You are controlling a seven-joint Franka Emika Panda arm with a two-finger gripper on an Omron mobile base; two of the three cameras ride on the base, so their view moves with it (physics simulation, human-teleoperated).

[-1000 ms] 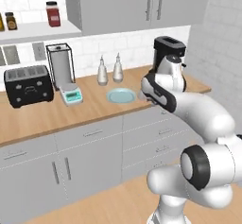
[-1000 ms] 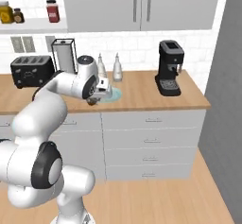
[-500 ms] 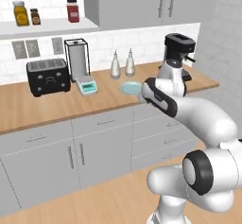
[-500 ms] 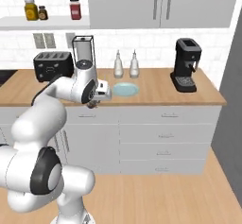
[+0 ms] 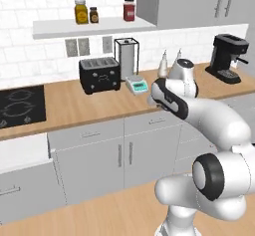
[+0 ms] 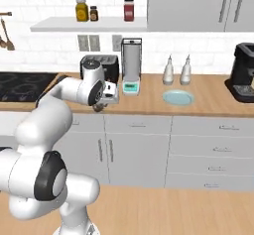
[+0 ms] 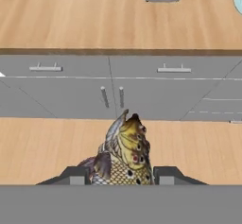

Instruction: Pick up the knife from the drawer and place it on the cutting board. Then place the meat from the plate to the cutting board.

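Claw: we are gripping the meat, jaws partly closed on it.
Change: we are driving left, leaving the plate behind, seeking the board.

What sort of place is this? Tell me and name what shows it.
A home kitchen, rendered: a wooden counter over grey cabinets, with a black toaster, a coffee machine and a cooktop set into it.
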